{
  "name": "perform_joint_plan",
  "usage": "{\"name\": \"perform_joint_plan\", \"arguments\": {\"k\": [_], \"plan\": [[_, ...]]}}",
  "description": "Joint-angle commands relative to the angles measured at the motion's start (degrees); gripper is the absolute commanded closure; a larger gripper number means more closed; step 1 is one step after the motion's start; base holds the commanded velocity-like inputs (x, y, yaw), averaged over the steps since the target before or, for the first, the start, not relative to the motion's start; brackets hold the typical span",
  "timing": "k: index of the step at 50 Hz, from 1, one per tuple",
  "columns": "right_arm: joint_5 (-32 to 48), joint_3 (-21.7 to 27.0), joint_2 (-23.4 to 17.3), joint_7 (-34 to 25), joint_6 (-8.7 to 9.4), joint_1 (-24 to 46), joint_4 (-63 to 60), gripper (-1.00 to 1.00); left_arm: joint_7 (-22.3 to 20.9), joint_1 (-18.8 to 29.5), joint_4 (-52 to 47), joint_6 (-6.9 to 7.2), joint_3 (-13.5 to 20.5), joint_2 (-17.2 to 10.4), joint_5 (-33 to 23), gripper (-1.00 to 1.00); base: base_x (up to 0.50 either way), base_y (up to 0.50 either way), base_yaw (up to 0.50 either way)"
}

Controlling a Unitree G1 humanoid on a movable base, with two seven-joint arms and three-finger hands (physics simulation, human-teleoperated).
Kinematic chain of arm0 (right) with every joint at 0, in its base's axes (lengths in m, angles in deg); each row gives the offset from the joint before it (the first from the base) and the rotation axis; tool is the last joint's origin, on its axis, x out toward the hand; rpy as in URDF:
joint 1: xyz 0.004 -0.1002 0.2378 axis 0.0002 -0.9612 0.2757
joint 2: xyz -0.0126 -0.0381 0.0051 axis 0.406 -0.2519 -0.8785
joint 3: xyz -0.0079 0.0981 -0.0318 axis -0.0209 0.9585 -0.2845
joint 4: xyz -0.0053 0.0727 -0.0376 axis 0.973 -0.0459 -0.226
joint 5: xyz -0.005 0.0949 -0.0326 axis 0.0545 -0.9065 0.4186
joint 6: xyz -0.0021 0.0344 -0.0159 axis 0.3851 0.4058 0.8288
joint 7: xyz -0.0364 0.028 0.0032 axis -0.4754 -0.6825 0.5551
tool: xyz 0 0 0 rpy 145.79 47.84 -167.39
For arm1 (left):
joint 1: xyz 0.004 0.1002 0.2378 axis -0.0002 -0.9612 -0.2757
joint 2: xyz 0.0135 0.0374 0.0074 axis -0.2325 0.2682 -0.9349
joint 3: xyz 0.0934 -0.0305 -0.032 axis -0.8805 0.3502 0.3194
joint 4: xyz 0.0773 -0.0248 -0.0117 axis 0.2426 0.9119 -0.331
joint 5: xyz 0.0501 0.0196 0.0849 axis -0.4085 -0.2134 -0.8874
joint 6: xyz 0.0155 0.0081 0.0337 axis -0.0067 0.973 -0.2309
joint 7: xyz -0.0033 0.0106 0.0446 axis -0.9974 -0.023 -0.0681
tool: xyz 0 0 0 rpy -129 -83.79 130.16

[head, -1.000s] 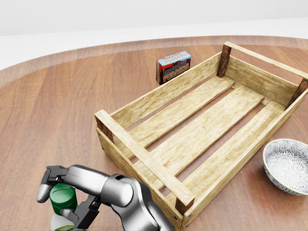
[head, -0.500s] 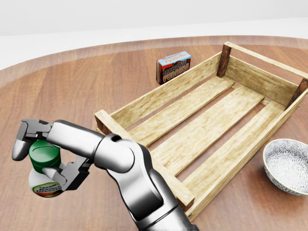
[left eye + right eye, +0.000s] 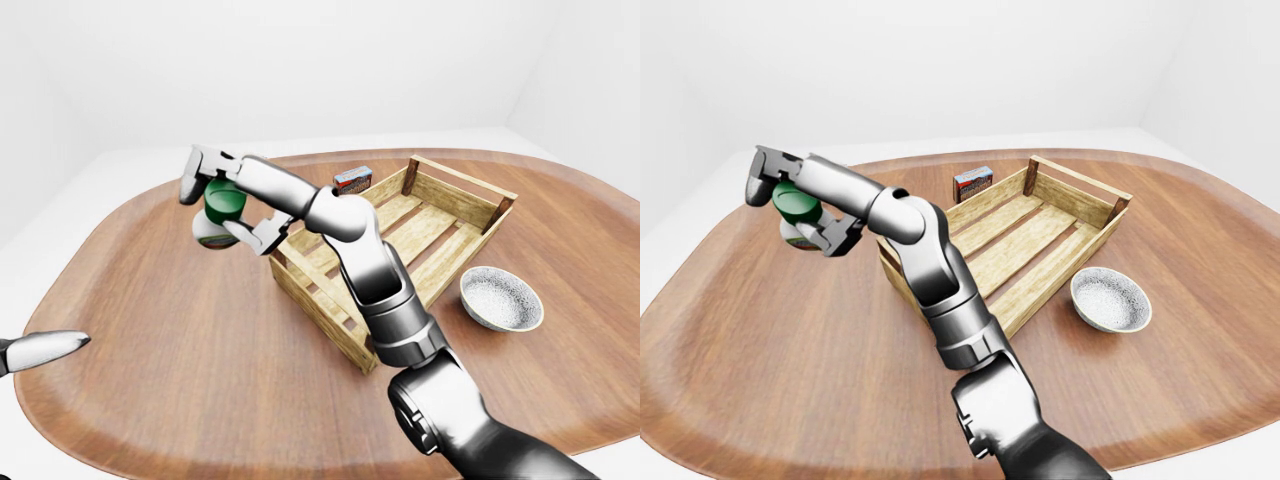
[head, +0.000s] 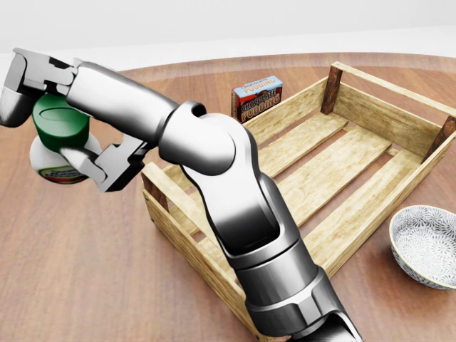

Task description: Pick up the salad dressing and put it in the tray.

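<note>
One wooden slatted tray (image 4: 370, 153) sits bare at right, while the right robot hand (image 4: 53, 125) at upper left pinches the green-capped salad dressing bottle (image 4: 58, 146).

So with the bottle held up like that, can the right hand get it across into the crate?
Probably yes. The right hand grips the salad dressing raised to the left of the tray, whose slatted floor lies bare; only its near wall stands between.

Tray (image 4: 370, 153) interior unobstructed
</note>
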Motion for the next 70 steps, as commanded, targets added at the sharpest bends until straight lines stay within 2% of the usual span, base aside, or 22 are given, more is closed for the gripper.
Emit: {"name": "perform_joint_plan", "arguments": {"k": [1, 4, 14, 26, 37, 43, 49, 56, 70], "plan": [[-5.08, 3.18, -5.54, 0.38, 0.00, 5.44, -3.61, 1.00, -0.25, -0.04, 0.02, 0.00, 0.11, 0.03, -0.10, -1.00, 0.00, 0.00, 0.00], [-4.29, 4.12, -9.06, -0.50, 0.00, 4.58, -5.52, 1.00, -0.08, 0.07, -0.02, 0.00, 0.07, -0.04, 0.01, -1.00, 0.00, 0.00, 0.00], [-5.08, 7.74, -16.63, -0.86, 0.00, -0.34, -11.25, 1.00, 0.13, 0.14, -0.35, 0.00, 0.10, -0.15, 0.12, -1.00, 0.00, 0.00, 0.00], [-9.03, 11.87, -23.64, 1.83, 0.00, -5.25, -14.90, 1.00, 0.23, 0.16, -0.43, 0.00, 0.09, -0.16, 0.18, -1.00, 0.00, 0.00, 0.00], [-10.86, 13.96, -26.85, 2.60, 0.00, -13.33, -19.16, 1.00, 0.08, 0.18, -0.38, 0.00, -0.24, 0.00, -0.17, -1.00, 0.00, 0.00, 0.00], [-11.44, 15.69, -29.89, 2.07, 0.00, -13.70, -13.40, 1.00, 0.02, 0.18, -0.17, 0.00, 0.12, -0.12, 0.07, -1.00, 0.00, 0.00, 0.00], [-12.33, 17.03, -32.52, 2.83, 0.00, -13.53, -1.33, 1.00, -0.31, 0.10, 0.19, 0.00, -0.55, 0.19, -0.69, -1.00, 0.00, 0.00, 0.00], [-12.50, 17.40, -35.87, 3.75, 0.00, -6.89, 18.07, 1.00, -0.20, 0.18, -0.09, 0.00, -0.53, 0.12, -0.62, -1.00, 0.00, 0.00, 0.00], [-11.56, 16.01, -36.45, 7.57, 0.00, -0.54, 42.47, 1.00, -0.33, 0.11, 0.03, 0.00, -0.39, 0.25, -0.58, -1.00, 0.00, 0.00, 0.00]]}}
